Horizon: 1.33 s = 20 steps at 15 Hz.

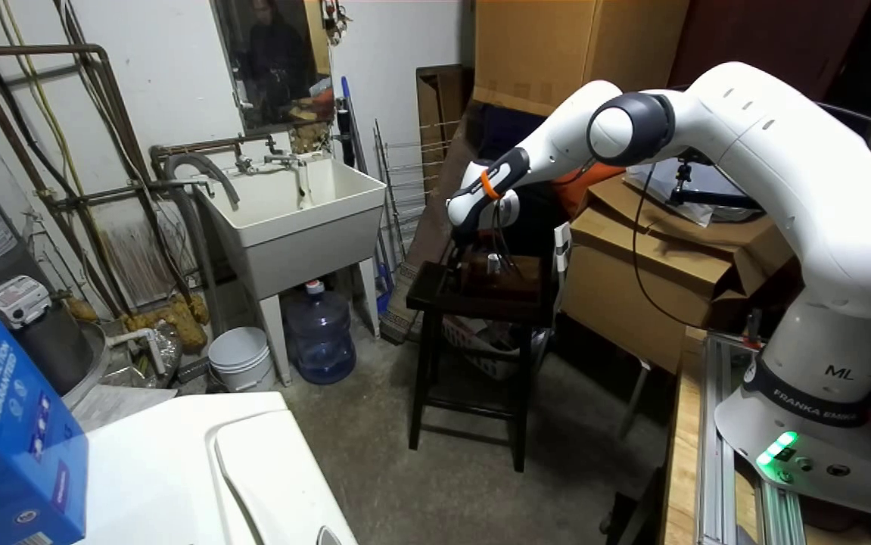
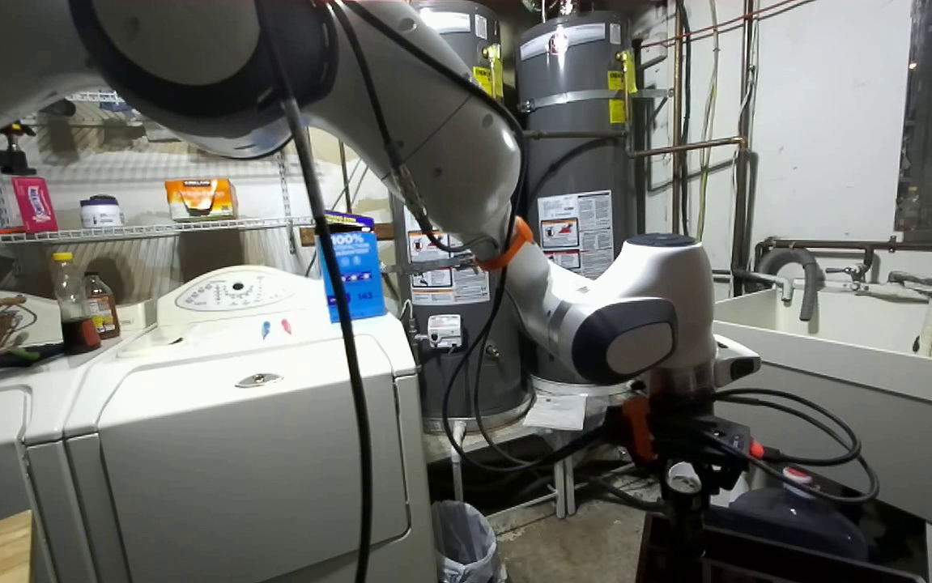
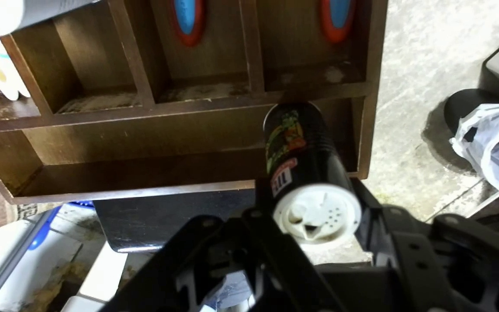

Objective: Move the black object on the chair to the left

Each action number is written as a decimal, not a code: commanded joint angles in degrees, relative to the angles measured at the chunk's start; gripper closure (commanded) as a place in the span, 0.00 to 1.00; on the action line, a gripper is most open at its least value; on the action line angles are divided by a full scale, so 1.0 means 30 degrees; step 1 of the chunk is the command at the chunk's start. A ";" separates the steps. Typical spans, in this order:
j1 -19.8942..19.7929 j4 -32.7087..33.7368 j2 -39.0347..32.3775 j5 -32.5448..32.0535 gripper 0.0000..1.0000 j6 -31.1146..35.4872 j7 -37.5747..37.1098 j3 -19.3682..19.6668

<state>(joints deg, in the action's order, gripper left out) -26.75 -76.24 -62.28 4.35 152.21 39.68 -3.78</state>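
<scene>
The black object is a black can (image 3: 310,151) with a white lid and a coloured label. My gripper (image 3: 314,190) has a finger against each side of it near the lid. The can's far end is over the right end of the long front compartment of a brown wooden tray (image 3: 197,108); I cannot tell whether it rests there. The tray sits on the dark chair (image 1: 427,284), whose black seat (image 3: 158,221) also shows in the wrist view. The can also shows in the second exterior view (image 2: 686,518), below the gripper (image 2: 700,453).
Two blue-and-red items (image 3: 186,19) and a white cylinder (image 3: 2,15) are in the tray's other compartments. A cardboard box (image 1: 632,280) stands beside the chair. A sink (image 1: 314,235), a water jug (image 1: 320,333) and a lined bin (image 2: 466,542) are nearby. Cables hang from the arm.
</scene>
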 commanded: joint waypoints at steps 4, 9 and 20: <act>-0.0008 0.0878 -0.0524 -0.0207 0.80 -0.1201 -0.0486 -0.0056; -0.0066 0.1285 -0.0742 -0.0094 0.19 -0.2113 -0.0683 0.0049; -0.1186 0.0898 0.0168 0.0200 0.00 -0.1723 -0.0283 -0.0321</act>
<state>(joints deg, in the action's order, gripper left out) -30.38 -73.94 -61.53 4.79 147.22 38.71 -4.87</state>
